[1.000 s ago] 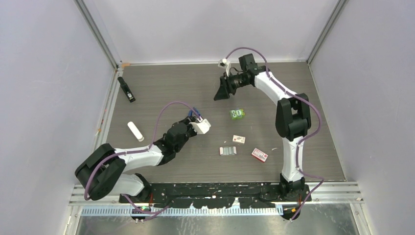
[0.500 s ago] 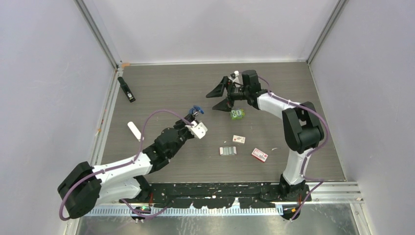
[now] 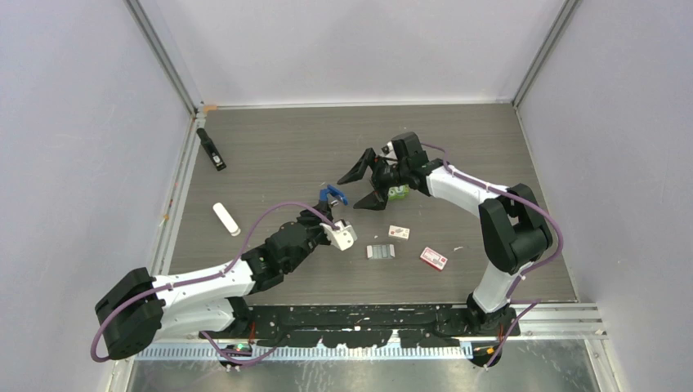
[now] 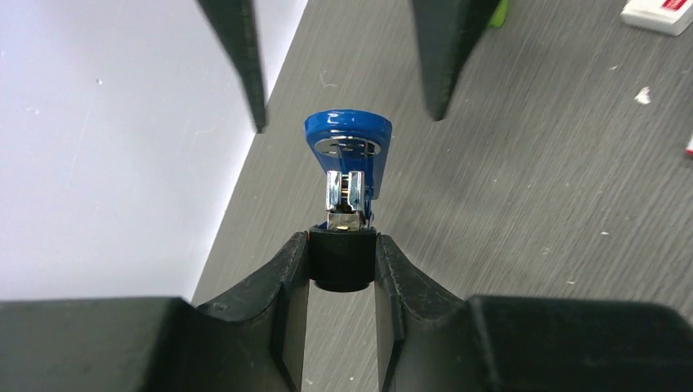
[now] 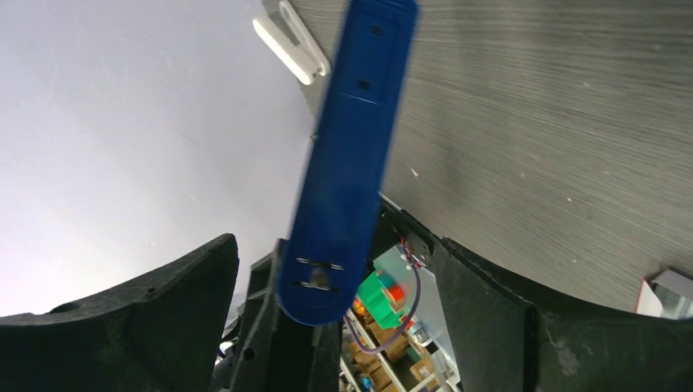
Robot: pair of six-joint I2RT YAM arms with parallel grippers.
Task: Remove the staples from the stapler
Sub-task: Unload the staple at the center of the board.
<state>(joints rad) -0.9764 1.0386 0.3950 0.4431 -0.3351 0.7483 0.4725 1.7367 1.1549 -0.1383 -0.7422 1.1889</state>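
Note:
My left gripper (image 3: 326, 209) is shut on the black rear end of the blue stapler (image 3: 332, 194) and holds it above the table, pointing at the right arm. In the left wrist view the stapler (image 4: 348, 137) shows end-on, its silvery channel visible, its black part pinched at my gripper (image 4: 343, 260). My right gripper (image 3: 362, 185) is open. Its fingers (image 4: 235, 57) stand on either side of the stapler's far end without touching. In the right wrist view the blue stapler (image 5: 351, 163) runs between the open jaws (image 5: 335, 265). Grey staple strips (image 3: 380, 251) lie on the table.
A green packet (image 3: 398, 192) lies under the right wrist. Two red-and-white boxes (image 3: 399, 233) (image 3: 434, 259) lie near the strips. A white stapler (image 3: 227, 219) and a black tool (image 3: 211, 149) lie at the left. Walls close in the table on three sides.
My left arm has lifted the stapler a little. My right arm has come down from the back toward it, gripper open, and now flanks its tip.

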